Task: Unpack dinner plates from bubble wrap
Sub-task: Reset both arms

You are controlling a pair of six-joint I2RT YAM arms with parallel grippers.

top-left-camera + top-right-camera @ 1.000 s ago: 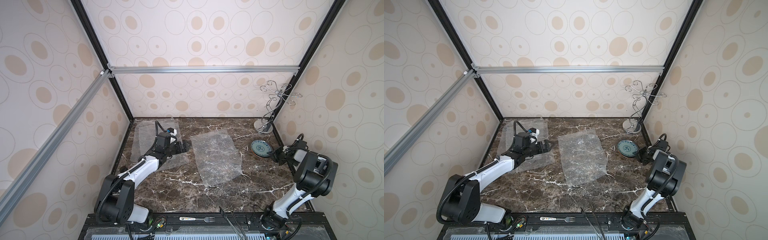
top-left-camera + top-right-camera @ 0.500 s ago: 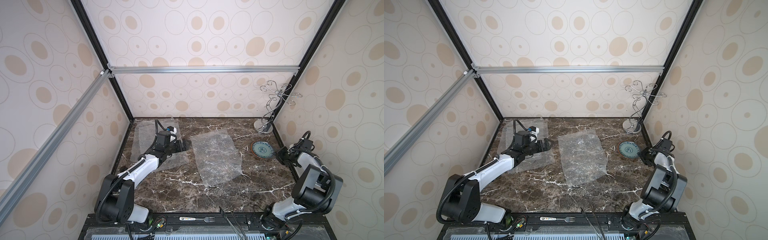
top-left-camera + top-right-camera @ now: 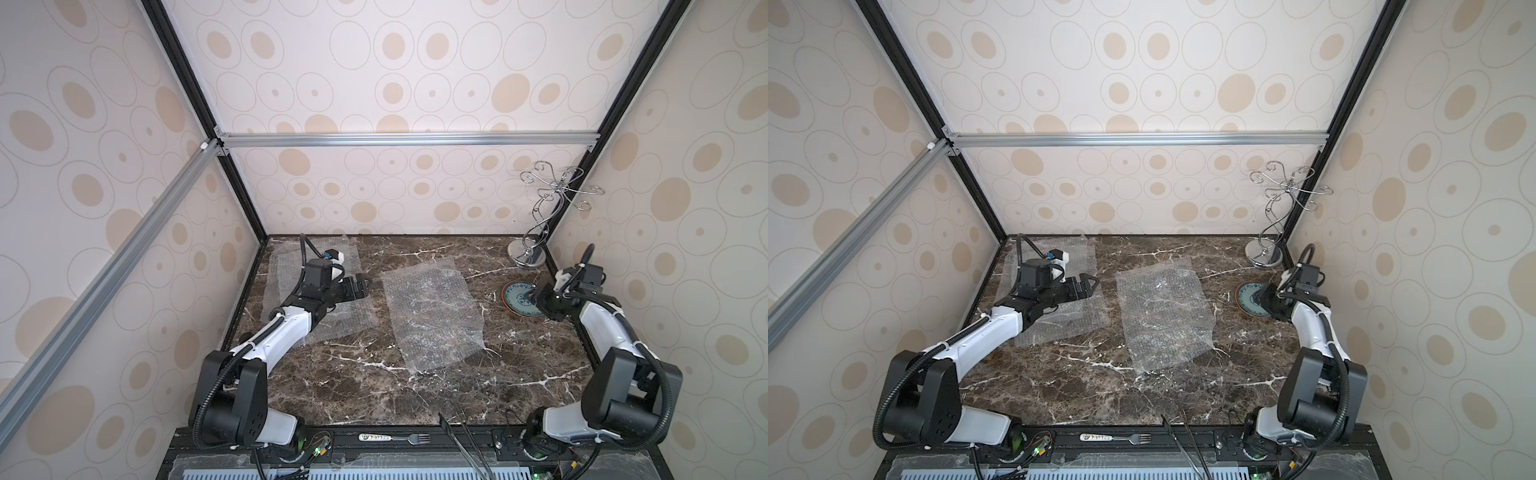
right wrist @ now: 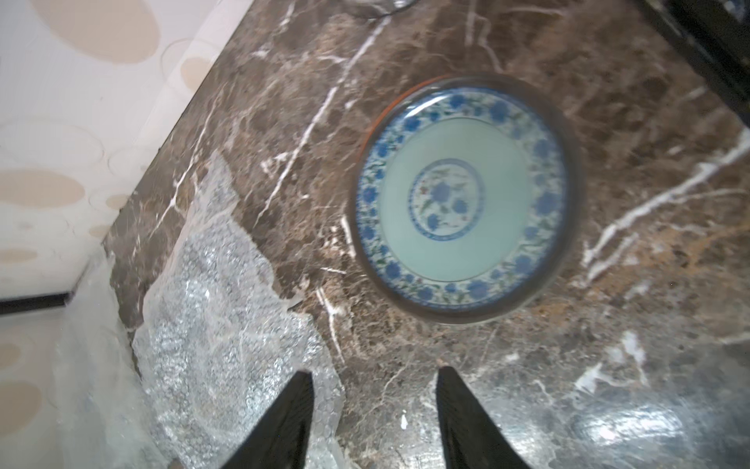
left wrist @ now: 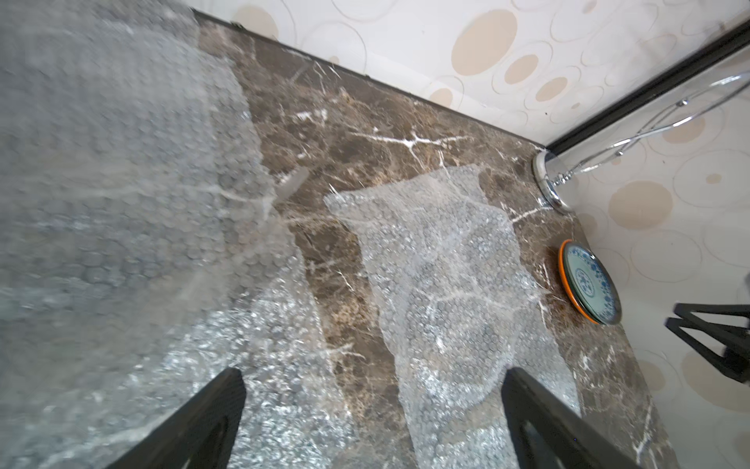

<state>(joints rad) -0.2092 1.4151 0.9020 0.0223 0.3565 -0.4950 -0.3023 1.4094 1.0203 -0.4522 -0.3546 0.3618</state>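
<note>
My left gripper (image 3: 360, 286) hangs with its jaws spread wide and empty over a bubble wrap sheet (image 3: 351, 320) at the far left. My right gripper (image 4: 374, 373) has its jaws parted on nothing, just beside the dinner plates (image 4: 462, 195). These are a blue-flowered plate stacked on an orange one, flat on the marble table (image 3: 374, 386) near the wire stand (image 3: 527, 255). A second sheet (image 3: 432, 316) lies mid-table.

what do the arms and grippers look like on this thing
The left arm and right arm have glossy white links between bulky black joints, with black ribbed cable looping alongside. The left gripper and right gripper are black, with tapered fingers.
</note>
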